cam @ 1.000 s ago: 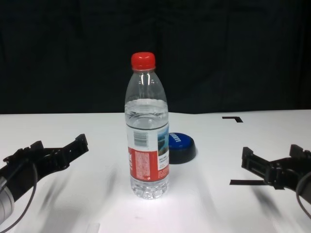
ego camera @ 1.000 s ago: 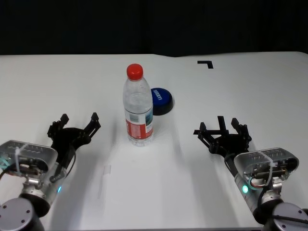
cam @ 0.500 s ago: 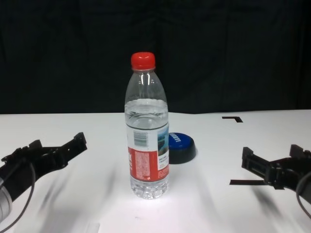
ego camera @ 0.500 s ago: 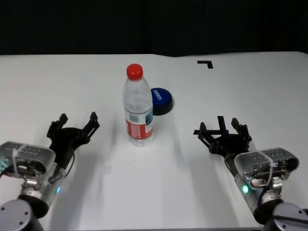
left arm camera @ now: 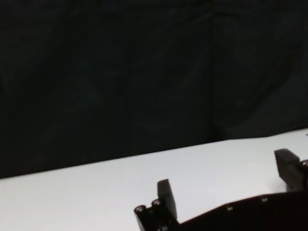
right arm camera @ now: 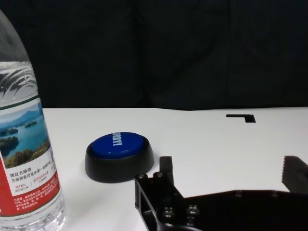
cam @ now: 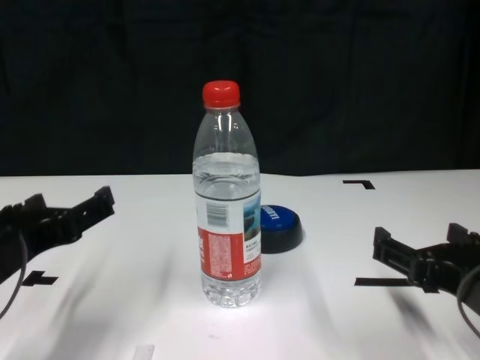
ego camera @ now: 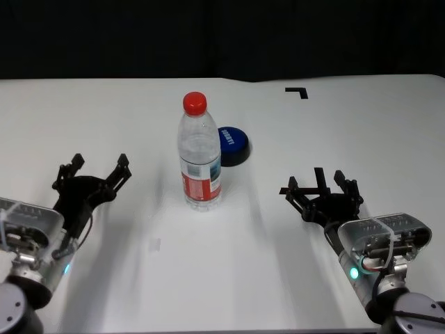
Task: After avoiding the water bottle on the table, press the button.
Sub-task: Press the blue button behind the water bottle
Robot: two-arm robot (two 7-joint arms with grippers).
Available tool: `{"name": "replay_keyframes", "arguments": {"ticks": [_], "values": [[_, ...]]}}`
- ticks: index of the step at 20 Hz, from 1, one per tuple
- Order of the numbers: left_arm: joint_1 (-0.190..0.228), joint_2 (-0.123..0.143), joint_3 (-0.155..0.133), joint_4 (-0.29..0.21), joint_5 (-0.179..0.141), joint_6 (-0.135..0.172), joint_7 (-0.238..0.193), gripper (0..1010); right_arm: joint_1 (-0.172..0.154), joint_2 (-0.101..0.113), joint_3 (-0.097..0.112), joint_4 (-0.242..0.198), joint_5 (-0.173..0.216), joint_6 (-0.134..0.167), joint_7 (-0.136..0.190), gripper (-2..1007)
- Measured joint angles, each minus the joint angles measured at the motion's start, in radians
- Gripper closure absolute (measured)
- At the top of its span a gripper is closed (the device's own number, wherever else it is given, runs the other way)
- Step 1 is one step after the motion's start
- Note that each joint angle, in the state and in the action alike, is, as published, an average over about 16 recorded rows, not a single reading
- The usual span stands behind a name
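The left pincer [ego camera: 89, 175] hovers over the near left of the worktop [ego camera: 389, 125], fingers spread apart and gripping nothing. The right pincer [ego camera: 321, 189], likewise open and empty, hangs at the near right. Between them, farther out, the water bottle [ego camera: 199, 154] stands upright (red cap on), the button [ego camera: 233, 145] just behind it, to its right.

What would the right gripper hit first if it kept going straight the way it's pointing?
Probably nothing. The right gripper, open, points toward the table's far edge. The button and the water bottle sit toward the robot's left of that line, so the way looks free, though depth is hard to judge.
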Motion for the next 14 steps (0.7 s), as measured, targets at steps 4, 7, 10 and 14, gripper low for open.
{"name": "replay_keyframes", "arguments": {"ticks": [4,7,10,14], "values": [[-0.001,0.015,0.001,-0.009,-0.001,-0.014,-0.046,7,0.0,0.0,0.0,0.0,0.0,0.0,0.0,3],[0.001,0.027,0.006,-0.015,-0.005,-0.026,-0.08,7,0.0,0.0,0.0,0.0,0.0,0.0,0.0,3],[0.006,0.038,0.013,-0.021,-0.011,-0.037,-0.111,7,0.0,0.0,0.0,0.0,0.0,0.0,0.0,2],[0.016,0.052,0.023,-0.027,-0.016,-0.047,-0.137,7,0.0,0.0,0.0,0.0,0.0,0.0,0.0,2]]}}
